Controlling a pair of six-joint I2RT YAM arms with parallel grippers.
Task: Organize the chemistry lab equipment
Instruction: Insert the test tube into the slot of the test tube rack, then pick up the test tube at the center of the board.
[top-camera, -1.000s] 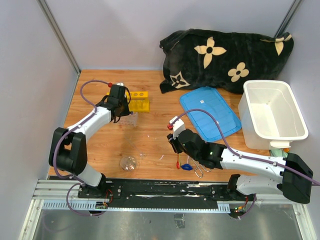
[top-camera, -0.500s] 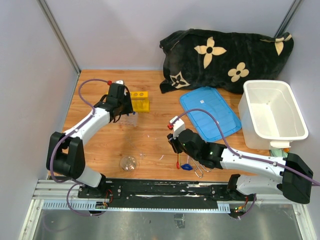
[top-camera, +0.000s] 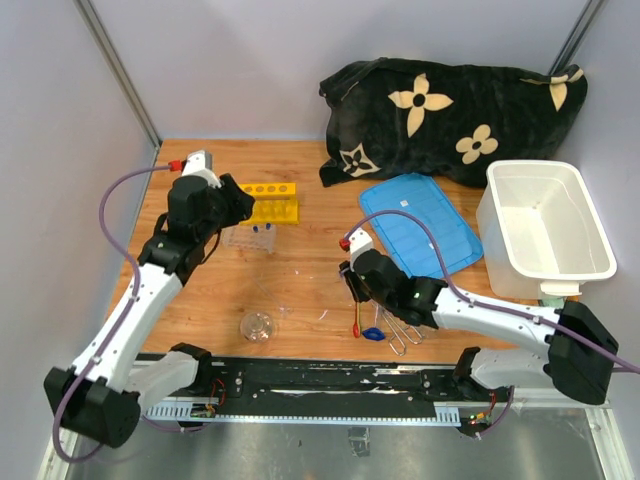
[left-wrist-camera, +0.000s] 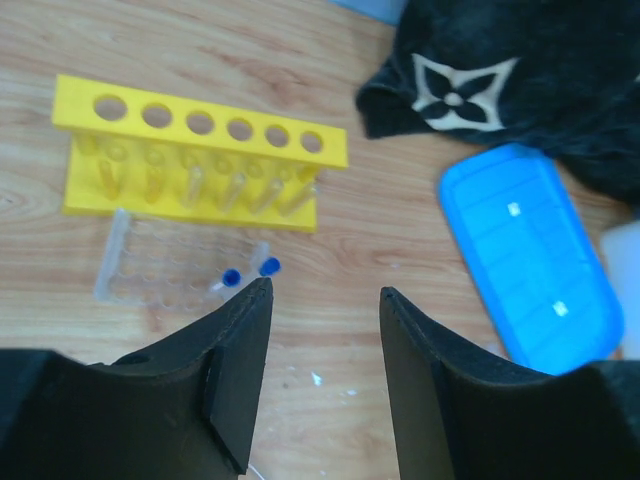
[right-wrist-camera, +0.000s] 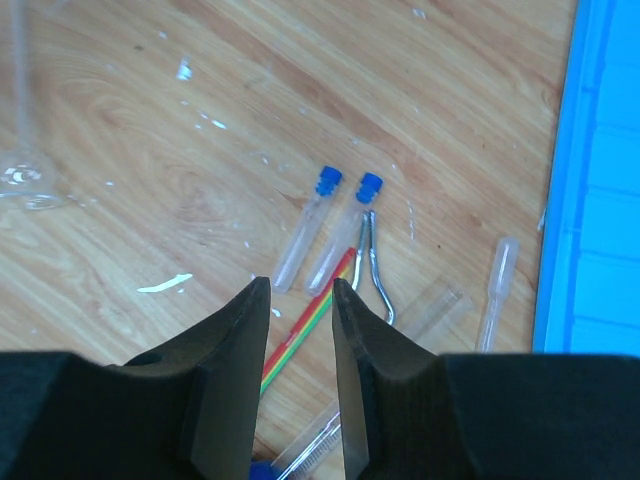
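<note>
tube rack behind test tubes (both left); lid right

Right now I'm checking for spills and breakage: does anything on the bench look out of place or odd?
Yes. Blue-capped tubes lie flat on the wood beside the tongs, and two more stand in the clear rack before the yellow one. White flecks dot the wood; spill or scuffs, unclear.
</note>
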